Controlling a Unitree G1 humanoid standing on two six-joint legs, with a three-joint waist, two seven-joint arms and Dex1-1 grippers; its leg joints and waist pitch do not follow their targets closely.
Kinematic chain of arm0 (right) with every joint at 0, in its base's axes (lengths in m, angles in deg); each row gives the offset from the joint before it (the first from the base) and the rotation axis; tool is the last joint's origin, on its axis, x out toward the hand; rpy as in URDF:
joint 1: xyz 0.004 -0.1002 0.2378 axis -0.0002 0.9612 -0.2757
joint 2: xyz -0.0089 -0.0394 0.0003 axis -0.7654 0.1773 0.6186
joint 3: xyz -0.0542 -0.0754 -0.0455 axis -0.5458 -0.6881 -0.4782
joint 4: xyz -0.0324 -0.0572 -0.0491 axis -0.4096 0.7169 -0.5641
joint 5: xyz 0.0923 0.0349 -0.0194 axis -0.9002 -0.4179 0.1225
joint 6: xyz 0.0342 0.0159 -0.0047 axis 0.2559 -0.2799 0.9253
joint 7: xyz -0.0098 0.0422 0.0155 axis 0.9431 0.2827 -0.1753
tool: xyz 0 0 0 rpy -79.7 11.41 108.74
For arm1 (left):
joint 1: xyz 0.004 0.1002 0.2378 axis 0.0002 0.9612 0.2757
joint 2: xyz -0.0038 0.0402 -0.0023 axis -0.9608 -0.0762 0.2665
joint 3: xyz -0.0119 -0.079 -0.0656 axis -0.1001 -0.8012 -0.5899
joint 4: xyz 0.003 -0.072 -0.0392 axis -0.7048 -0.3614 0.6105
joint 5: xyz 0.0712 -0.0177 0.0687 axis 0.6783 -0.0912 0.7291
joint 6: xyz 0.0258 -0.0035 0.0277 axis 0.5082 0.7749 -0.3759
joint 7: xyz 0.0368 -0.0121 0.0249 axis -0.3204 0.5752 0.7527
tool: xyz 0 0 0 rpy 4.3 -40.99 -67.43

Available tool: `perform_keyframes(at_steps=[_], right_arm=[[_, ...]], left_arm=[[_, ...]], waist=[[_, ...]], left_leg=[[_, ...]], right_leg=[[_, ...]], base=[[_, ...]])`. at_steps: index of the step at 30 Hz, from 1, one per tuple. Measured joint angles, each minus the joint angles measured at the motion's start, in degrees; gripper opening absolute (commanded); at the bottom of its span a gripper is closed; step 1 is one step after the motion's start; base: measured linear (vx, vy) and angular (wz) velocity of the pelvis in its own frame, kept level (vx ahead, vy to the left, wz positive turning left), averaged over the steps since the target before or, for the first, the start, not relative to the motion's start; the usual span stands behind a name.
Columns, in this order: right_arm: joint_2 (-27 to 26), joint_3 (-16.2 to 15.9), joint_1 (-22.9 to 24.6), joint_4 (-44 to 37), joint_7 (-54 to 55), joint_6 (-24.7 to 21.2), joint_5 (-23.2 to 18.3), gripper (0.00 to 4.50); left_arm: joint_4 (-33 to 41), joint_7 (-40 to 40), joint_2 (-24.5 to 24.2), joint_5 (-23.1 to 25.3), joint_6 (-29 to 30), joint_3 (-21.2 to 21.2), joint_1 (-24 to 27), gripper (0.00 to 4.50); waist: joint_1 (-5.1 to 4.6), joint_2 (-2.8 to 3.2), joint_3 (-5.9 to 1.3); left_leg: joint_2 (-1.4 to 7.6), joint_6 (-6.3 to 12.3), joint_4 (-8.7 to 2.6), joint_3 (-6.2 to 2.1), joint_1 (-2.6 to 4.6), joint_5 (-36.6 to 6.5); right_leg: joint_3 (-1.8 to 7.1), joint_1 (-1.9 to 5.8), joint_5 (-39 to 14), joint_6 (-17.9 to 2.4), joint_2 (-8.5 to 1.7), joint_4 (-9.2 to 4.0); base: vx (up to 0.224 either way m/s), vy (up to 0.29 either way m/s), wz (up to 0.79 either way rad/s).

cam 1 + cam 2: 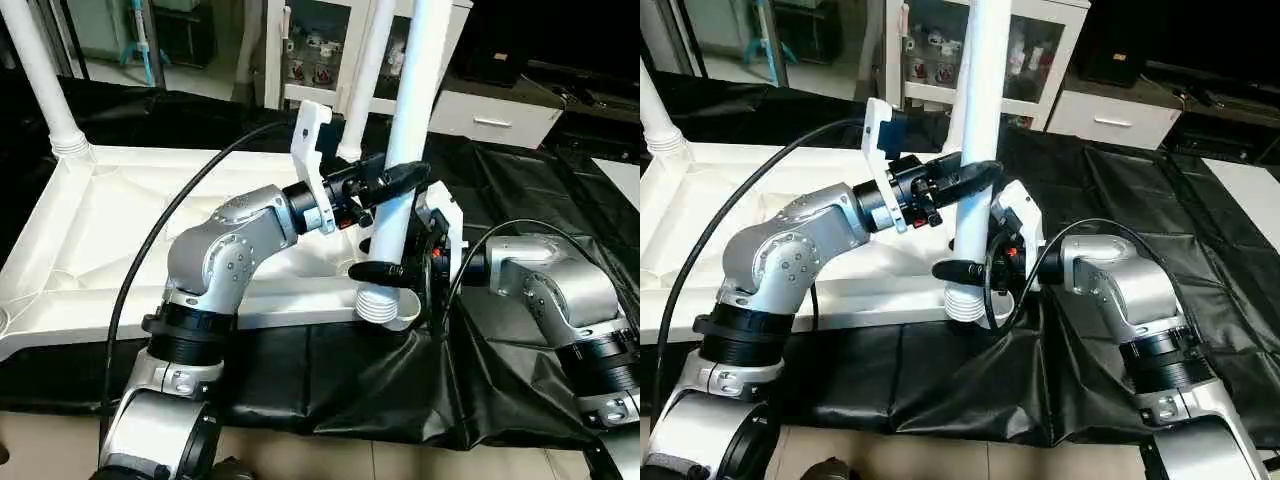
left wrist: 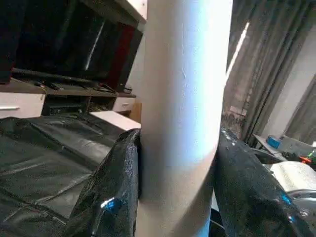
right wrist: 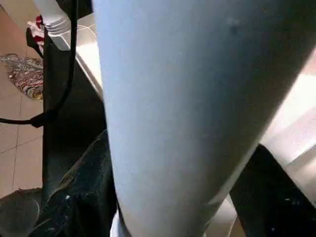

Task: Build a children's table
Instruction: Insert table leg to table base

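Note:
The white table top [image 1: 120, 220] lies underside up on the black-draped worktable. One leg [image 1: 40, 80] stands in its far left corner and another leg [image 1: 365, 80] rises at the far right. A third leg [image 1: 412, 120] stands nearly upright at the near right corner socket [image 1: 398, 318], its ribbed end [image 1: 378, 303] showing whole in front of the rim. My left gripper [image 1: 400, 180] is shut on this leg at mid-height, fingers [image 2: 111, 197] on both sides. My right gripper [image 1: 385, 268] is shut on it just above the ribbed end, fingers [image 3: 79, 197] hugging the tube [image 3: 187, 108].
Black cloth [image 1: 330, 380] hangs over the worktable's front edge above a tiled floor. A black cable [image 1: 150, 240] loops over the table top from my left arm. A white cabinet [image 1: 330, 60] and a low drawer unit [image 1: 495, 115] stand behind. A flat white board [image 1: 620, 175] lies at the far right.

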Motion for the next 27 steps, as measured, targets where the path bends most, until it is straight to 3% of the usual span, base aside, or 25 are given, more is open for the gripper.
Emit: perform_keyframes(at_steps=[12,27], right_arm=[[0.7,-1.2,1.5,0.0,-1.1,0.0,0.4,1.97],[0.6,-1.2,1.5,-1.3,-1.4,1.3,0.9,1.9]], left_arm=[[0.0,-0.2,0.0,0.0,0.0,0.4,0.0,1.81],[2.7,-1.8,-1.6,0.0,0.1,1.3,0.1,1.81]], waist=[[-0.02,0.0,0.0],[-0.04,0.0,0.0]], left_leg=[[0.0,0.0,0.0,0.0,0.0,0.0],[0.0,0.0,0.0,0.0,0.01,0.0]], right_leg=[[0.0,0.0,0.0,0.0,0.0,0.0],[0.0,0.01,0.0,0.0,0.0,0.0]], base=[[0.0,0.0,0.0],[0.0,0.0,0.0]])
